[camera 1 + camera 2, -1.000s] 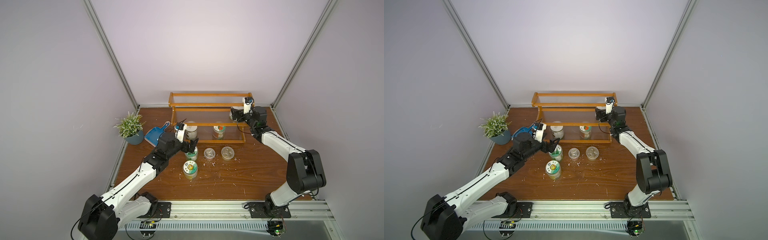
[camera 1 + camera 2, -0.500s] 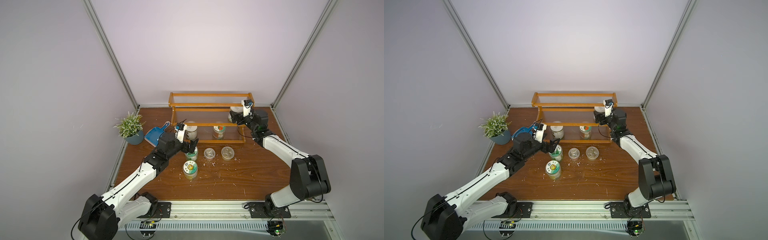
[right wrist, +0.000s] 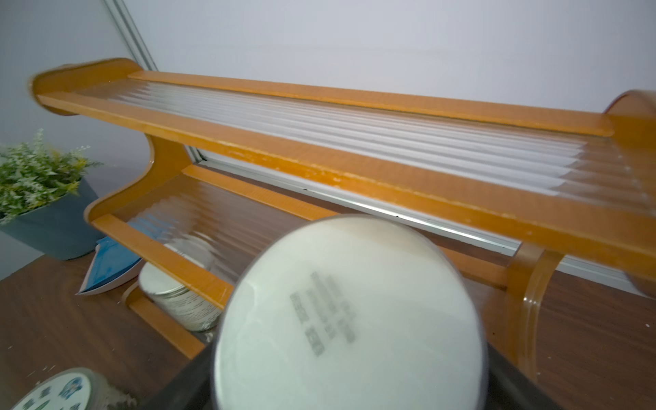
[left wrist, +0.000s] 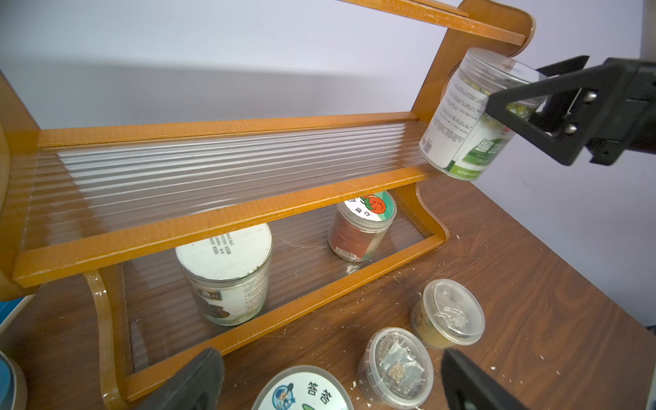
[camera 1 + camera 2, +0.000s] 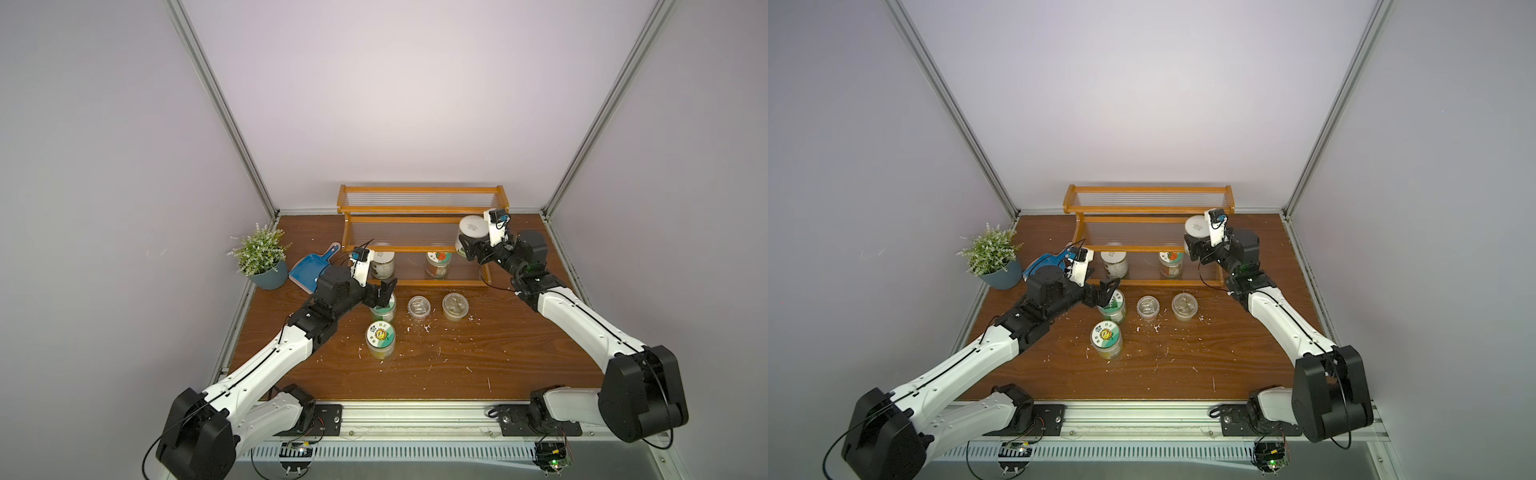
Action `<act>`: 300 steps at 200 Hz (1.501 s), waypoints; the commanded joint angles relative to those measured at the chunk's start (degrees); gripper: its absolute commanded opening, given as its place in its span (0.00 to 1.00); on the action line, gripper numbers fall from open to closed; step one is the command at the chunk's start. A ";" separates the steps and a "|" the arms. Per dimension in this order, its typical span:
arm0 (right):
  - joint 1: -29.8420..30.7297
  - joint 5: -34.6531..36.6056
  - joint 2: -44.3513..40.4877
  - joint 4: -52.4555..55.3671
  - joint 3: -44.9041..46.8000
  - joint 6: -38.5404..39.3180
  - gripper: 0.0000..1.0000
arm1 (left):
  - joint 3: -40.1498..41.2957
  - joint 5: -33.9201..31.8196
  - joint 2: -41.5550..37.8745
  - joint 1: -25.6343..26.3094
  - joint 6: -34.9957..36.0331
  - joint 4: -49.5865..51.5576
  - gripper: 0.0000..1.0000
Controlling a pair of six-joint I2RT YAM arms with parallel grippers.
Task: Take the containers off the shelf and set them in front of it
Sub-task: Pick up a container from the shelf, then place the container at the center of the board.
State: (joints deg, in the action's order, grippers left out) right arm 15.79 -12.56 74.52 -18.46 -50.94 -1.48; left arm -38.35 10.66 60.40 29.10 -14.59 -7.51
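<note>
The shelf (image 5: 415,217) (image 5: 1142,211) stands at the back of the table. My right gripper (image 5: 471,249) (image 5: 1198,249) is shut on a white-lidded jar (image 5: 471,226) (image 4: 458,124) (image 3: 348,319), held tilted in the air at the middle tier's right end. On the bottom tier stand another white-lidded jar (image 5: 382,264) (image 4: 225,262) and a tomato-lid jar (image 5: 438,262) (image 4: 365,227). In front, my left gripper (image 5: 382,297) (image 4: 328,369) is open over a green-lid jar (image 5: 384,311) (image 4: 301,390). A second green-lid jar (image 5: 380,334) and two clear-lidded cups (image 5: 419,305) (image 5: 455,303) stand nearby.
A blue-grey plant pot (image 5: 270,276) and a blue dustpan (image 5: 307,270) sit left of the shelf, close behind my left wrist. White crumbs are scattered over the wooden table (image 5: 457,365). Walls close in both sides and the back.
My right gripper has closed on the white-lidded jar and raised it off the middle tier, tipping it. The left arm has not moved.
</note>
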 commanded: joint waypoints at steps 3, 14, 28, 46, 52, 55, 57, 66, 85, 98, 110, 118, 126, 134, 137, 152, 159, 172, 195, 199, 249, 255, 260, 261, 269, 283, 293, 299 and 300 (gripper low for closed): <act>1.32 -3.47 -6.22 2.15 1.02 1.47 0.83 | 0.08 1.44 -0.31 -0.54 0.17 -0.35 0.99; 1.85 -4.62 -8.62 4.04 1.75 1.73 0.83 | -0.11 1.57 -0.28 -0.58 0.25 -0.18 0.99; 2.94 -6.72 -12.05 6.62 3.05 2.08 0.83 | -0.23 1.56 -0.42 -0.56 0.28 -0.14 0.99; 4.85 -8.40 -17.22 9.57 5.30 2.60 0.83 | -0.32 1.48 -0.55 -0.54 0.41 -0.02 0.99; 5.64 -8.89 -18.74 10.51 6.16 2.70 0.83 | -0.39 1.53 -0.55 -0.58 0.49 0.12 0.99; 6.00 -9.17 -19.45 10.82 6.60 2.64 0.83 | -0.43 1.50 -0.55 -0.55 0.52 0.20 0.99; 6.29 -9.27 -20.02 11.06 6.85 2.58 0.83 | -0.48 1.48 -0.50 -0.59 0.57 0.25 0.99; 7.72 -9.82 -22.25 11.51 8.64 2.16 0.83 | -0.58 1.55 -0.38 -0.56 0.62 0.29 0.99; 11.48 -8.54 -26.79 12.78 12.36 1.54 0.83 | -0.77 1.60 -0.03 -0.56 0.86 0.34 0.99; 14.05 -8.05 -29.49 11.71 15.55 0.13 0.83 | -0.94 1.73 0.22 -0.56 0.86 0.37 0.99; 16.20 -8.13 -30.86 9.61 18.76 -1.61 0.83 | -1.15 1.89 0.48 -0.60 0.88 0.36 0.99; 17.88 -8.27 -31.20 8.20 20.74 -2.52 0.83 | -1.38 1.88 0.67 -0.55 0.88 0.34 0.99; 19.75 -7.96 -31.19 6.82 22.36 -3.14 0.83 | -1.55 1.93 0.85 -0.59 0.91 0.45 0.99; 21.74 -7.15 -31.07 5.06 23.98 -3.52 0.83 | -1.64 2.00 0.99 -0.56 0.97 0.60 0.99; 22.54 -6.73 -30.88 4.49 24.49 -3.65 0.83 | -1.80 1.99 1.02 -0.57 1.01 0.57 0.99; 25.99 -5.15 -29.13 1.37 26.52 -3.89 0.83 | -1.76 2.01 1.04 -0.57 0.91 0.59 0.99; 27.52 -3.58 -27.81 -0.06 27.32 -3.67 0.83 | -1.79 1.91 1.03 -0.59 0.93 0.57 0.99; 30.28 -2.02 -25.31 -3.68 28.79 -3.46 0.83 | -1.67 1.78 1.03 -0.54 0.78 0.60 0.99; 33.48 -0.63 -20.09 -8.58 29.88 -2.51 0.83 | -1.58 1.50 0.78 -0.54 0.60 0.86 0.99; 33.88 -0.39 -19.26 -9.25 29.98 -2.31 0.83 | -1.58 1.40 0.69 -0.60 0.61 0.91 0.99; 35.06 -0.05 -11.39 -15.70 31.06 -0.99 0.84 | -1.40 1.29 0.86 -0.54 0.64 1.16 0.99; 35.16 0.15 -10.61 -16.24 31.12 -0.71 0.84 | -1.39 1.27 0.86 -0.58 0.67 1.21 0.99; 35.26 0.40 -10.07 -16.49 31.23 -0.41 0.84 | -1.38 1.22 0.86 -0.59 0.69 1.16 0.99; 35.27 0.41 -9.95 -16.59 31.24 -0.34 0.84 | -1.42 1.26 0.86 -0.57 0.70 1.17 0.99; 35.36 0.52 -9.10 -17.23 31.37 0.00 0.84 | -1.37 1.14 0.86 -0.58 0.63 1.14 0.99; 35.45 0.35 -7.84 -18.22 31.41 0.24 0.84 | -1.35 0.97 0.77 -0.56 0.64 1.20 0.99; 35.56 0.23 -7.04 -18.32 31.34 0.46 0.85 | -1.29 0.97 0.77 -0.63 0.61 1.31 0.99; 35.62 0.25 -6.67 -18.45 31.25 0.66 0.85 | -1.33 0.93 0.77 -0.54 0.59 1.49 0.99; 35.67 0.25 -6.58 -18.45 31.25 0.72 0.85 | -1.31 0.89 0.77 -0.58 0.60 1.51 0.99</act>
State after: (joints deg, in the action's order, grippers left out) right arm 50.94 -12.56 67.13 -30.96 -19.77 -2.17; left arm -38.41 11.75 61.25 29.08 -14.52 -6.90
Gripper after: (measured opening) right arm 0.899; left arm 0.989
